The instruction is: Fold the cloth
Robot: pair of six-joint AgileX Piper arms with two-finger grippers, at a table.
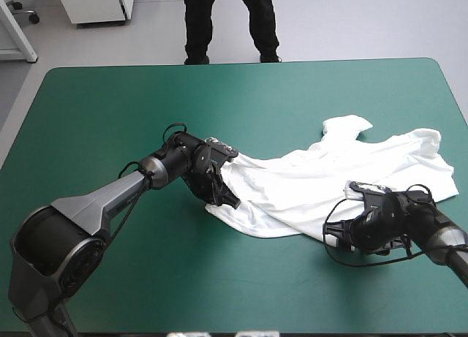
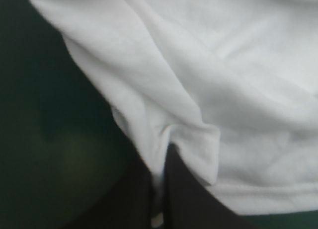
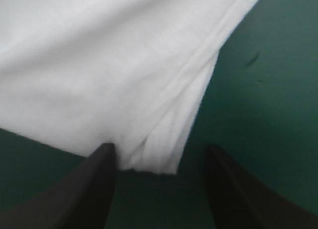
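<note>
The white T-shirt point(image 1: 329, 183) lies loosely spread and wrinkled on the right half of the teal-green table, one sleeve pointing to the far side. My left gripper point(image 1: 223, 198) sits at the shirt's left near corner. In the left wrist view the left gripper point(image 2: 160, 189) is shut on a pinched fold of the T-shirt point(image 2: 198, 65). My right gripper point(image 1: 342, 233) is low at the shirt's near edge. In the right wrist view the right gripper point(image 3: 160, 154) stands open, and a layered corner of the T-shirt point(image 3: 99, 65) lies between its fingertips.
The table's right edge point(image 1: 462, 118) runs close to the shirt's right side. Teal-green cover point(image 1: 110, 118) stretches to the left of the shirt and toward the far edge.
</note>
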